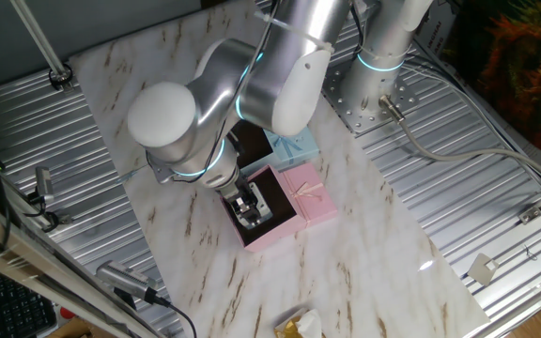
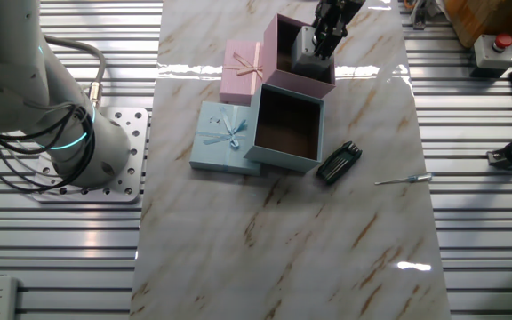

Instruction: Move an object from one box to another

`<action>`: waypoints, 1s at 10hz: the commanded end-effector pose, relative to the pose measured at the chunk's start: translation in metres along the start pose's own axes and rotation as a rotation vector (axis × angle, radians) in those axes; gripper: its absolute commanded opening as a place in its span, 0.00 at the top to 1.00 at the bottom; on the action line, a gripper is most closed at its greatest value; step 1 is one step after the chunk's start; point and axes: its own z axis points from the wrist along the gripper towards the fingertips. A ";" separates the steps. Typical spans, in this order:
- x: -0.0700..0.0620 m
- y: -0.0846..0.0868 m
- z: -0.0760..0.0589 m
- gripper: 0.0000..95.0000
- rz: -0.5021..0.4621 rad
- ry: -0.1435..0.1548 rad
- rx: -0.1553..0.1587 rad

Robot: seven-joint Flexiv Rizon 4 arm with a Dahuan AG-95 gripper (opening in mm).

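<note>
Reaching down into the pink box point(image 2: 284, 55), the gripper point(image 2: 324, 49) stood with its fingers point(image 1: 248, 208) inside the dark lining. In the other fixed view a small grey block point(image 2: 304, 46) sat in the pink box right at the fingertips, seemingly between them. Whether the jaws were pressed on it or only narrowly parted around it could not be told; the block's top was hidden by the gripper. The blue box point(image 2: 286, 129) lay just beside the pink one, open, its dark inside bare. The pink lid point(image 2: 241, 71) and blue lid point(image 2: 224, 136), each with a bow, rested against their boxes on the marble table point(image 2: 327, 249). A black gadget point(image 2: 339, 163) lay just beside the blue box, and a thin metal tool point(image 2: 403, 180) lay farther out.
</note>
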 end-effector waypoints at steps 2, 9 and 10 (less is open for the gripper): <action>-0.003 -0.001 0.002 1.00 -0.001 0.021 0.001; -0.010 0.004 0.010 1.00 0.008 0.026 0.004; -0.010 0.004 0.011 1.00 0.009 0.026 0.004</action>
